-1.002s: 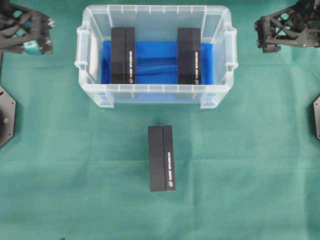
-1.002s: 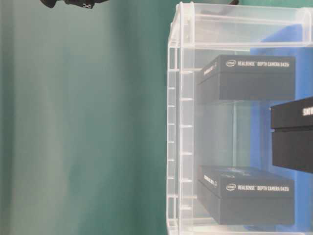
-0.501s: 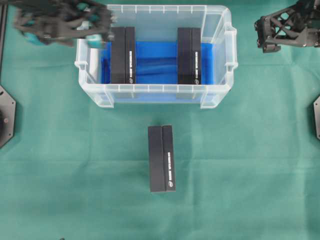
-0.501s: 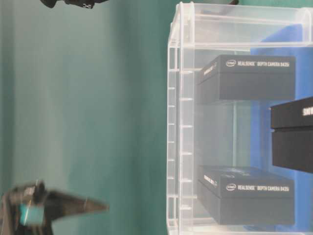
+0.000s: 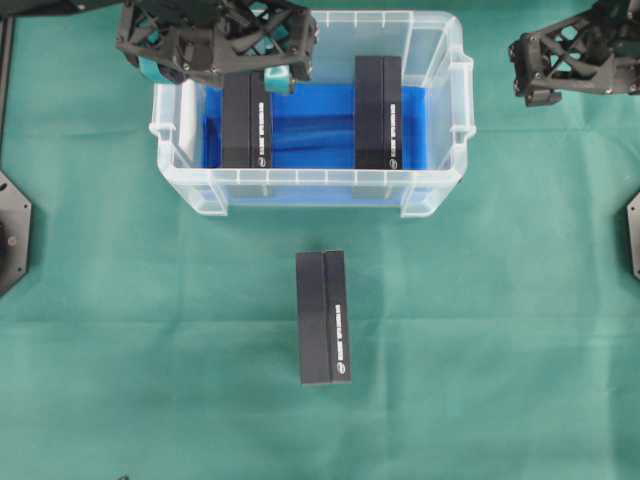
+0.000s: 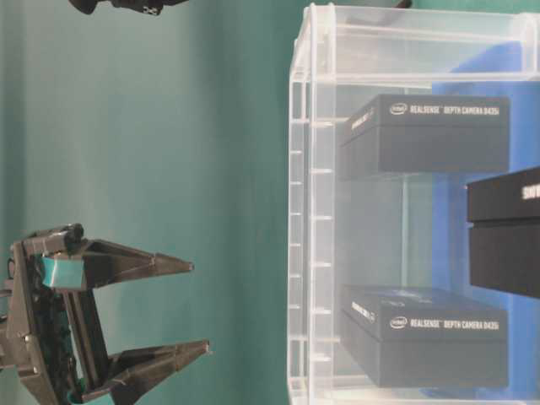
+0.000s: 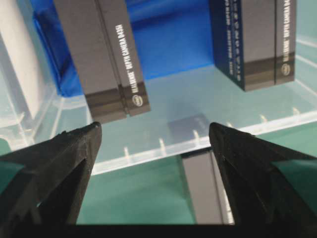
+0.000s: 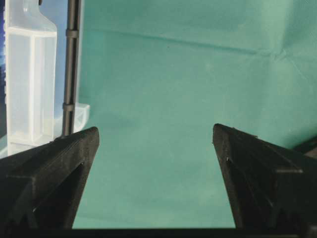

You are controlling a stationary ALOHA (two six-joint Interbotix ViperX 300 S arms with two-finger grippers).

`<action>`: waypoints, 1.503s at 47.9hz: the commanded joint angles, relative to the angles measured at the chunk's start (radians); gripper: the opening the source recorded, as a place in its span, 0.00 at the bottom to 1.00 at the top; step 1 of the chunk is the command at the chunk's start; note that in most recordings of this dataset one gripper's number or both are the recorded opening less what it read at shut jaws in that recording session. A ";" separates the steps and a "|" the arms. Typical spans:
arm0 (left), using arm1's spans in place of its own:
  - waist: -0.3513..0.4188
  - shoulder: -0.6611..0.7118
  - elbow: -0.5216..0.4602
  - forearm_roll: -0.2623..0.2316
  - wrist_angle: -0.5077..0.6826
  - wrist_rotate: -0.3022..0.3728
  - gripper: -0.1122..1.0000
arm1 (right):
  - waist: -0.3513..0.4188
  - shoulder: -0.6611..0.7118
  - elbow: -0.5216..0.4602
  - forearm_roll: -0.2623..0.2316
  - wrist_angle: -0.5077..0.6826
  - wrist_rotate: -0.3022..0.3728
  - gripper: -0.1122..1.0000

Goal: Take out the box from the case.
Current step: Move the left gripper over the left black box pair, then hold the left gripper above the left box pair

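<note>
1. Above the case's (image 5: 310, 195) left end, the left tool (image 5: 225, 70) hangs with its jaws spread wide and nothing between them; in the table-level view its fingers (image 6: 152, 266) stop short of the clear rim, apart from it.
2. Under that tool, the left box (image 5: 247, 115) lies on the blue cloth (image 5: 312, 125), near the left wall; its far end is covered by the tool in the overhead view.
3. In the left wrist view this box (image 7: 106, 64) lies ahead of the open fingers, not touched by them.
4. Between the two boxes inside, a strip of bare blue cloth stays free.
5. The right box (image 5: 379, 110) lies parallel to the first, with a narrower band of cloth between it and the right wall.
6. In front of the case, a third box (image 5: 323, 316) rests on the green table (image 5: 500, 330), well apart from the front wall, open cloth all round.
7. At the far right, the right tool (image 5: 528, 75) hangs outside the case over bare table, jaws spread, empty.
</note>
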 commanded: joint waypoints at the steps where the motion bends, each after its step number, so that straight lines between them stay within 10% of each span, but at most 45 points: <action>1: -0.003 -0.015 -0.023 0.006 0.005 -0.006 0.90 | 0.006 -0.014 -0.009 0.002 -0.005 -0.003 0.92; 72: -0.006 -0.028 0.006 0.006 0.021 -0.040 0.90 | 0.015 -0.014 -0.009 -0.002 -0.014 -0.002 0.92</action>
